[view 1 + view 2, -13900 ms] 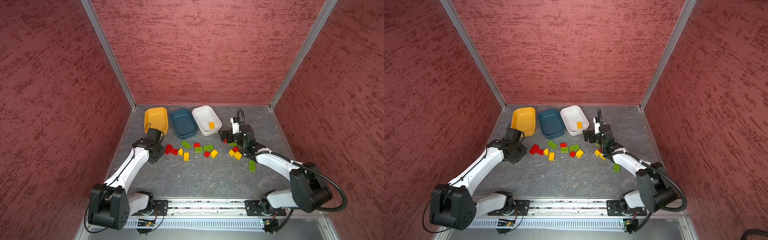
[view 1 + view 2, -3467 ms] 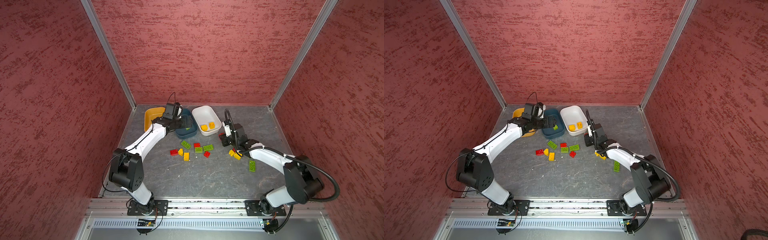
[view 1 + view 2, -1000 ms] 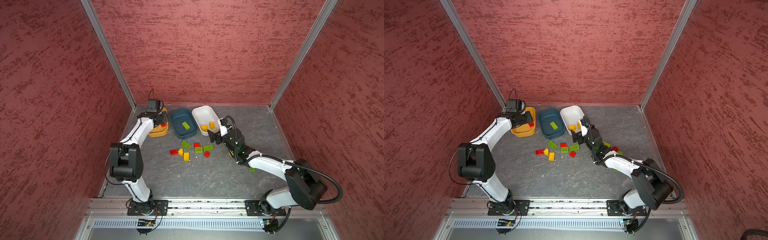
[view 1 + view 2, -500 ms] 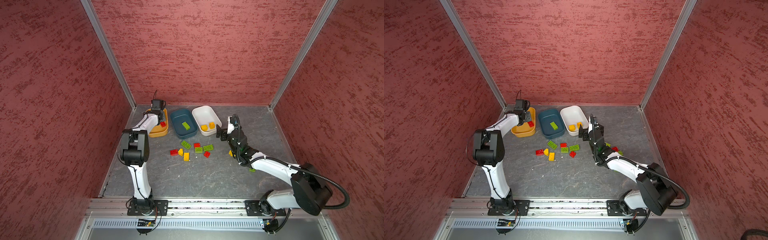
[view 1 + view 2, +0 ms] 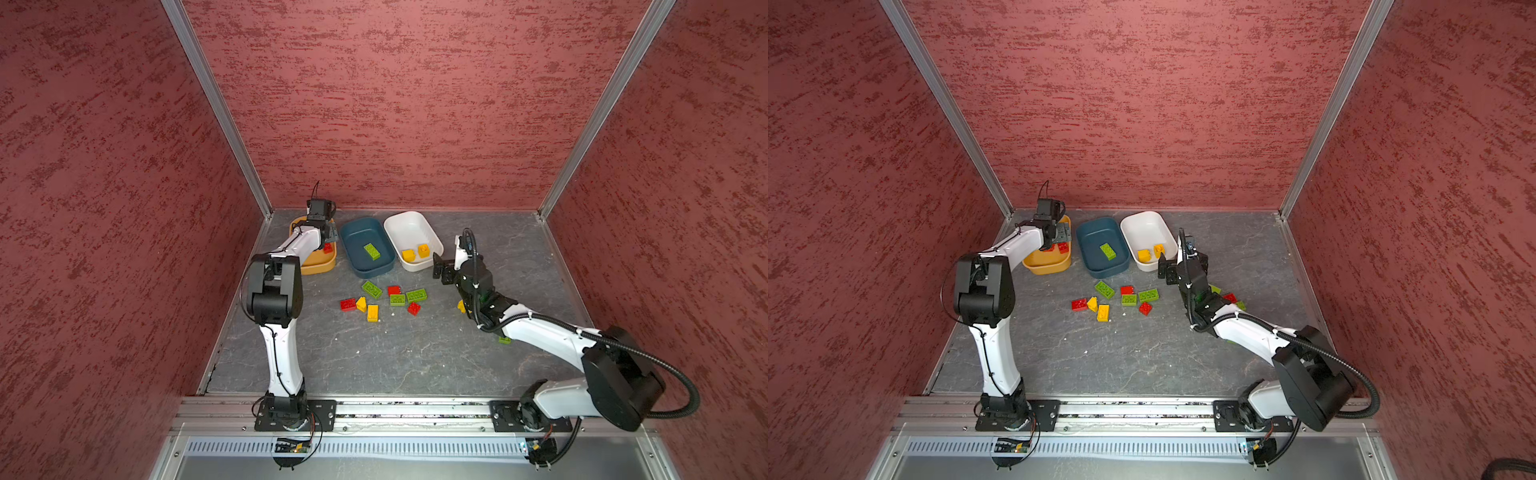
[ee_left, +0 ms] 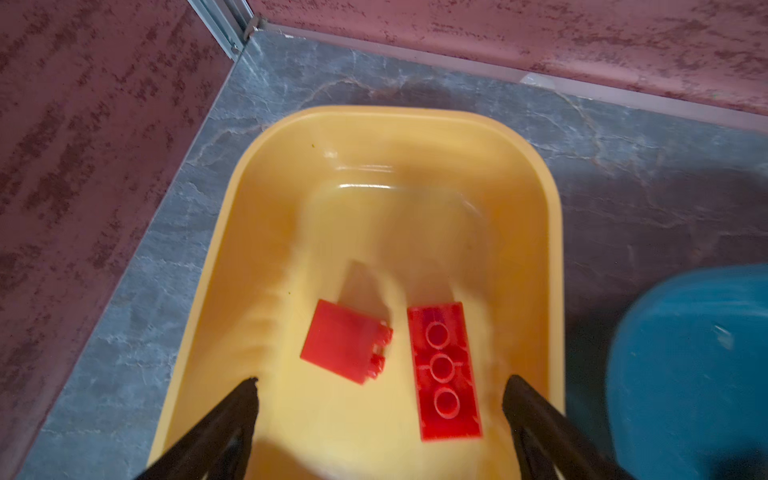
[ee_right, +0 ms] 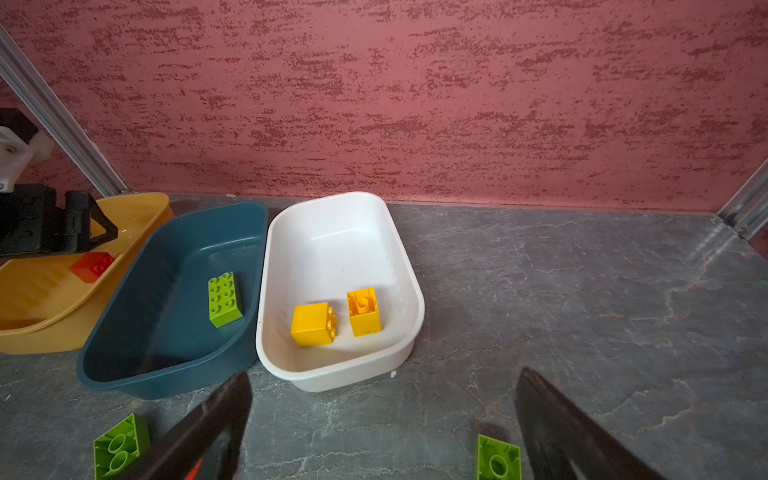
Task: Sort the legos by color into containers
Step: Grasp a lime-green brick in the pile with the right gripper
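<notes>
Red drop into the mustard tub (image 6: 399,112) looks done, by my read. My left gripper (image 6: 381,379) hangs over that tub at the back left corner of the table (image 5: 415,365), jaws spread wide with nothing between them. Two red bricks (image 6: 442,368) lie on the tub floor below, slightly apart. The oblong one looks underside up and the square one is tipped on its side. It's a bit blurred there.

My right gripper (image 7: 383,374) is also wide open and empty, high over the table just in front of the white tub (image 7: 340,208).

Sorted so far: one lime oblong brick (image 5: 372,251) in the teal tub (image 5: 353,232) and two yellow square bricks (image 7: 312,324) in the white one. The tubs sit side by side along the back edge, teal in the middle.

Still loose: a mixed cluster (image 5: 380,297) of red, lime and yellow near the table's middle, and a few more bricks (image 5: 1229,297) beside my right arm.

Next, I think: swing left back to the cluster, drop over the red brick (image 5: 348,304) at its left end, close, lift straight up. A yellow one sits right against it and could get dragged along. Right can take the lime brick (image 7: 497,459) by its finger.

The bricks are small, glossy, hard and studded. They should grip firm.
</notes>
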{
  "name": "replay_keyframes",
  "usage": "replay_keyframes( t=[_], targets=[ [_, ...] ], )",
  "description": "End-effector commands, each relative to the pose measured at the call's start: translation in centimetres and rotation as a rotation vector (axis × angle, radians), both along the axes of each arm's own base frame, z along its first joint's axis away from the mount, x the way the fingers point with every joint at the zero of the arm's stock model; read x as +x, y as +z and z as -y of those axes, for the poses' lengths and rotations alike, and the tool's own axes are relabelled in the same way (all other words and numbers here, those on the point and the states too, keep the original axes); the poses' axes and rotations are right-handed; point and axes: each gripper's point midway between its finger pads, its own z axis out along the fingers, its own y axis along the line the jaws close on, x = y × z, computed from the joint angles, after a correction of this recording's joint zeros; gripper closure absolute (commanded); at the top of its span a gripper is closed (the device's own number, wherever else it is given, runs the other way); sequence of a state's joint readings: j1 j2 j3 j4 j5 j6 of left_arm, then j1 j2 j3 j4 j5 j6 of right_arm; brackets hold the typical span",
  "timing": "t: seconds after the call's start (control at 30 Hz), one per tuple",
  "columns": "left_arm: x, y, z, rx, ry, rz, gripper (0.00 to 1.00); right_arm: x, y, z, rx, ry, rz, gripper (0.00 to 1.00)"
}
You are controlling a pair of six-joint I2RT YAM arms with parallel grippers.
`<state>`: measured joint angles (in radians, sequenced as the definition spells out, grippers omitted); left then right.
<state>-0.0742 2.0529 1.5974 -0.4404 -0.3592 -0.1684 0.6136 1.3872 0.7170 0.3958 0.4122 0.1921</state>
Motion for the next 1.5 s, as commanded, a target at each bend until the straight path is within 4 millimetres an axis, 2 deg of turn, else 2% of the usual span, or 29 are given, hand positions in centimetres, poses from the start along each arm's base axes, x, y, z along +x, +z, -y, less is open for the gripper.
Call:
replay_keyframes(
  t=[0.0, 0.13, 0.23, 0.3, 0.4, 0.47, 0.57, 0.67, 0.93, 1.07, 1.2, 1.3, 1.47],
  targets=[
    [-0.1, 4.0, 1.8, -0.073, -0.036, 0.098, 0.05, -0.2, 0.1, -1.0, 0.038, 0.059, -0.017, 0.01],
    [-2.0, 4.7, 3.7, -0.132, -0.052, 0.103, 0.0, -0.2, -1.1, -2.3, 0.062, 0.11, -0.062, 0.01],
    [-3.6, 4.8, 5.0, -0.142, -0.066, 0.115, 0.0, -0.3, -2.7, -2.9, 0.093, 0.129, -0.123, 0.04],
    [-4.6, 4.7, 5.4, -0.152, -0.061, 0.113, 0.01, -0.5, -4.9, -3.7, 0.113, 0.146, -0.212, 0.06],
    [-5.7, 4.8, 6.1, -0.18, -0.065, 0.119, 0.0, -1.5, -7.8, -6.1, 0.12, 0.261, -0.336, 0.11],
    [-6.3, 5.3, 6.6, -0.195, -0.078, 0.129, 0.0, -2.3, -9.7, -7.3, 0.098, 0.307, -0.418, 0.11],
    [-7.1, 5.6, 6.9, -0.194, -0.097, 0.125, 0.01, -2.9, -12.2, -7.7, 0.029, 0.283, -0.499, 0.09],
    [-7.9, 5.9, 6.6, -0.185, -0.084, 0.118, 0.01, -3.3, -13.8, -7.9, -0.027, 0.272, -0.536, 0.07],
    [-8.8, 5.0, 6.1, -0.19, -0.059, 0.112, 0.01, -4.1, -15.3, -9.0, -0.083, 0.318, -0.566, 0.08],
    [-9.1, 4.8, 5.8, -0.172, -0.05, 0.097, 0.01, -3.9, -16.0, -8.6, -0.125, 0.275, -0.575, 0.12],
    [-9.4, 4.8, 5.6, -0.167, -0.045, 0.103, 0.0, -4.1, -16.4, -9.1, -0.126, 0.294, -0.583, 0.15],
    [-9.5, 4.7, 5.5, -0.167, -0.044, 0.1, 0.0, -3.9, -16.3, -9.9, -0.123, 0.32, -0.583, 0.16],
    [-9.7, 4.6, 5.5, -0.168, -0.043, 0.095, 0.01, -3.3, -16.8, -9.8, -0.152, 0.273, -0.586, 0.17]
  ],
)
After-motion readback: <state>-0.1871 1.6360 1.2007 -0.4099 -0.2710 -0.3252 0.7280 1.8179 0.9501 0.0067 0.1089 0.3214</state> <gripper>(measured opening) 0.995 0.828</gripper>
